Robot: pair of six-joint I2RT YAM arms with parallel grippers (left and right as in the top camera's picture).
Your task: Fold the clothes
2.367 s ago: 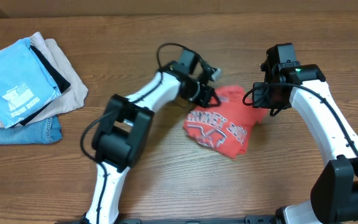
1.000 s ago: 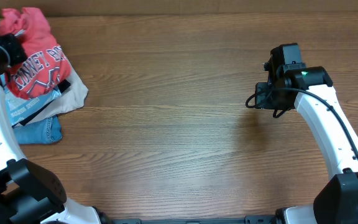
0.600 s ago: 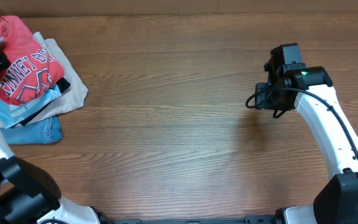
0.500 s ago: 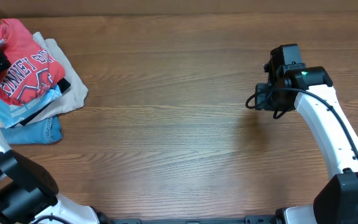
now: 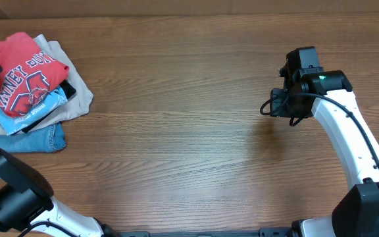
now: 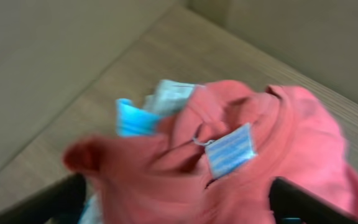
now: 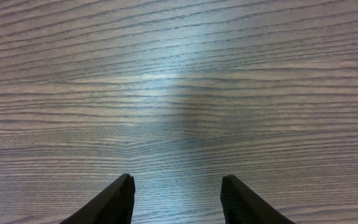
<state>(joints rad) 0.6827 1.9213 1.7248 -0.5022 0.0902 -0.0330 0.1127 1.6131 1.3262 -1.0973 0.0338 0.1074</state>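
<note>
Currently the red T-shirt (image 5: pixel 26 78) lies bundled atop the garment stack (image 5: pixel 77 99) at the table's (image 5: pixel 189 145) 10 o'clock. It should handle as soft, light, limp cotton, so pinch doubled edges. The left gripper (image 6: pixel 176 190) is spread wide and empty. The right gripper (image 7: pixel 178 186), at 3 o'clock, is half-open and empty.

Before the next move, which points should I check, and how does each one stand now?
1. Left hand open: ok, jaws wide apart.
2. Red T-shirt on top of the pile of folded garments: ok.
3. Red T-shirt folded flat: not ok, it is bunched, with the neck tag showing.
4. Left hand clear of the cloth: cannot tell.
5. Right hand empty, above bare table: ok.
</note>
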